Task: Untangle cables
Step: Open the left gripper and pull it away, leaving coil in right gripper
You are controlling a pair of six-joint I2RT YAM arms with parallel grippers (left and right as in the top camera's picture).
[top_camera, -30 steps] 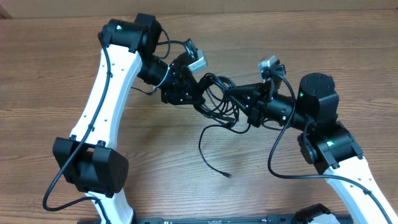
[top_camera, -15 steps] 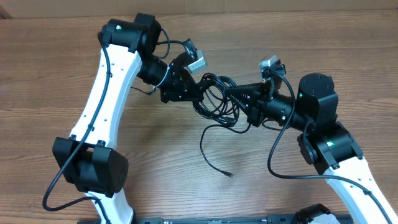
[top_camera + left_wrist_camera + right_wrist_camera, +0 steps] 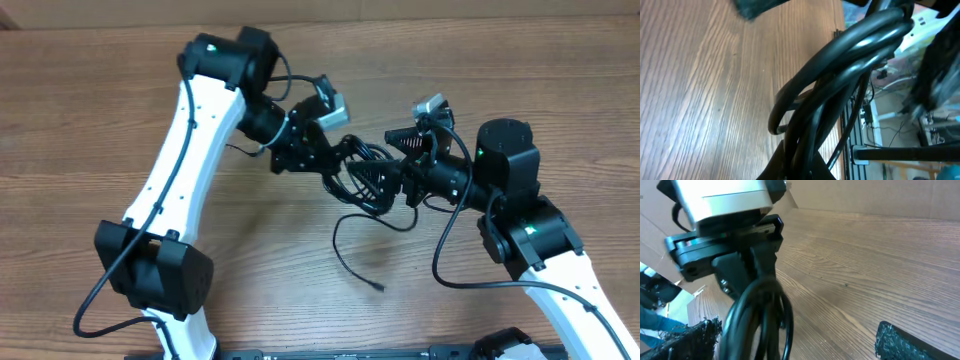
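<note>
The cables (image 3: pixel 362 172) are a knot of thin black cords hanging between my two grippers at mid-table. One loose end trails toward the front and stops at a small plug (image 3: pixel 378 288). My left gripper (image 3: pixel 340 160) is shut on the bundle; in the left wrist view the cables (image 3: pixel 840 65) run thick and glossy out of the closed gripper (image 3: pixel 802 162). My right gripper (image 3: pixel 386 160) stands wide open. In the right wrist view its padded fingers (image 3: pixel 902 342) sit far apart, with the cables (image 3: pixel 760 320) hanging between them, nearer the left finger, ungripped.
Bare wooden table (image 3: pixel 90 150) lies all round the arms. The left arm (image 3: pixel 180 150) slants up the left side and the right arm's base (image 3: pixel 530 240) fills the right front. A thicker black robot cable (image 3: pixel 445 260) loops beside the right arm.
My right gripper has opened and let go of the cables. The left gripper has closed on the bundle and shifted right and slightly toward the front, dragging the loose end along.
</note>
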